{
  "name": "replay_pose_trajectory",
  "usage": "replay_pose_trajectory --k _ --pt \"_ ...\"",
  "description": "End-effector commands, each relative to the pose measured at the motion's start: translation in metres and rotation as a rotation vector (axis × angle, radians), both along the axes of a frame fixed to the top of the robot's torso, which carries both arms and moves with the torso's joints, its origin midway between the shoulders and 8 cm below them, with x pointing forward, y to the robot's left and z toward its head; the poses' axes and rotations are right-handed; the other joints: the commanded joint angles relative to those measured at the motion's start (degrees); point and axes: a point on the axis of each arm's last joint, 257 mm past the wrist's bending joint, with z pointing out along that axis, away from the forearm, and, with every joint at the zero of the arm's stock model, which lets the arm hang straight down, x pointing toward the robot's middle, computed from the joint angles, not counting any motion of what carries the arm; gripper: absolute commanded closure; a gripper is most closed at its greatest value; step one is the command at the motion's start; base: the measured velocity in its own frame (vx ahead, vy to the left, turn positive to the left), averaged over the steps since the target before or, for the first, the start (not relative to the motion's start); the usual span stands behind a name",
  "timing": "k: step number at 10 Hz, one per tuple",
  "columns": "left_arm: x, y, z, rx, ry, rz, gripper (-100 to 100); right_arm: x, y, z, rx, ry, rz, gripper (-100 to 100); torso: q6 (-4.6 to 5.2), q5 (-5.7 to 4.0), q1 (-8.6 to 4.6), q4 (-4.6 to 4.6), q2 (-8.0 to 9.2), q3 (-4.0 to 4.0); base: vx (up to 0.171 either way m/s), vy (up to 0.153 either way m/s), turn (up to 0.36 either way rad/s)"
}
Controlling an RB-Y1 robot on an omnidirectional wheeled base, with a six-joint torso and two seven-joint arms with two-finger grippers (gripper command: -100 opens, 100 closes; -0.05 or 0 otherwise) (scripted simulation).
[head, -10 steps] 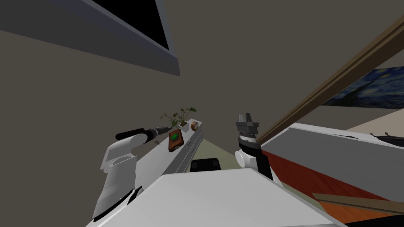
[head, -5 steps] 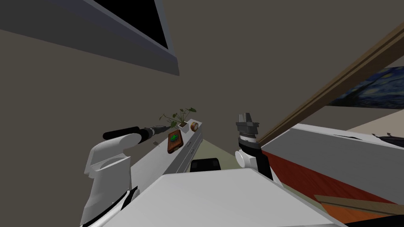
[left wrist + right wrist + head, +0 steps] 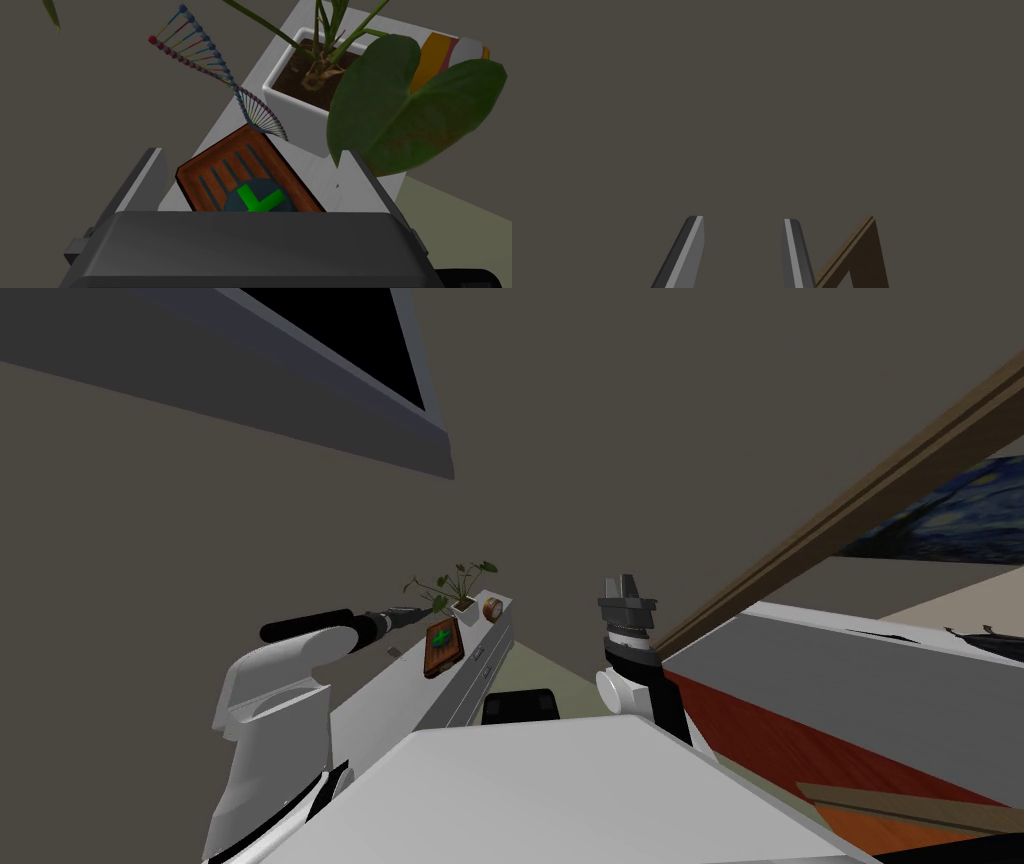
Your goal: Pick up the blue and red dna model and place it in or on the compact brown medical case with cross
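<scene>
Brown, with a green cross on its lid, the medical case (image 3: 240, 167) lies flat on the white tabletop (image 3: 320, 167), just under the left gripper (image 3: 253, 151), whose fingers stand wide apart with nothing between them. The blue and red DNA model (image 3: 234, 89) leans tilted, its lower end seemingly on the case's far rim beside the white planter (image 3: 295, 115), its upper end past the tabletop's edge. So propped, it looks let go but might slide off. The right gripper (image 3: 625, 588) hangs raised, fingers parted, empty.
</scene>
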Motion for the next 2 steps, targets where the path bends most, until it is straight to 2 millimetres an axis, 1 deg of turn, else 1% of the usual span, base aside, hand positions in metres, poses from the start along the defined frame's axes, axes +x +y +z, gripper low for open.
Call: replay_pose_trajectory --k 1,2 --pt "0.0 0.0 0.0 0.0 0.0 0.0 0 0.0 0.0 0.0 0.0 0.0 0.0 0 0.0 0.0 0.0 0.0 0.0 0.0 0.0 0.0 0.0" --pt "0.0 0.0 0.0 0.0 0.0 0.0 0 0.0 0.0 0.0 0.0 0.0 0.0 0 0.0 0.0 0.0 0.0 0.0 0.0 0.0 0.0 0.0"
